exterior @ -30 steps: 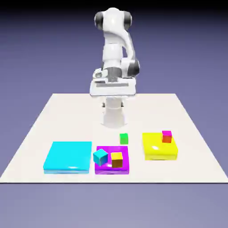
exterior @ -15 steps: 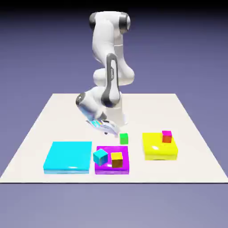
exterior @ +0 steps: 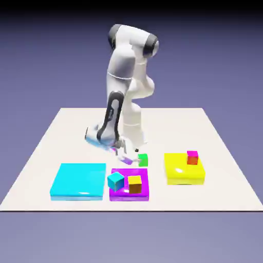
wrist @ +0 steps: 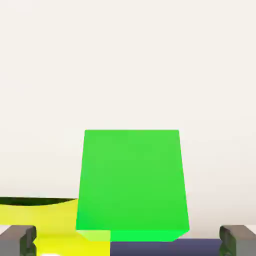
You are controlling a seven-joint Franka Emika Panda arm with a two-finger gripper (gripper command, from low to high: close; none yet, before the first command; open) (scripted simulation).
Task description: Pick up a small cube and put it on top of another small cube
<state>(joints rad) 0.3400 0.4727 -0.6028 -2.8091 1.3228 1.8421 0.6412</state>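
Observation:
The small bright green cube (exterior: 143,160) rests on the white table just behind the magenta slab (exterior: 129,195). My gripper (exterior: 130,160) is low at the cube's left in the exterior view, open, tilted toward it. In the hand view the green cube (wrist: 132,185) fills the middle, large, between the two grey fingertips (wrist: 17,240), which stand wide apart at the bottom corners and do not touch it. On the magenta slab sit a teal cube (exterior: 116,180) and an orange-yellow cube (exterior: 134,183).
A cyan slab (exterior: 78,181) lies at the exterior view's left. A yellow slab (exterior: 184,168) at the right carries one small cube, magenta on top and red on its front. The yellow slab (wrist: 55,222) also shows in the hand view's lower left.
The arm swung down from its raised pose near the base and forward to the table. The gripper has arrived low beside the green cube, still open. No cube has moved.

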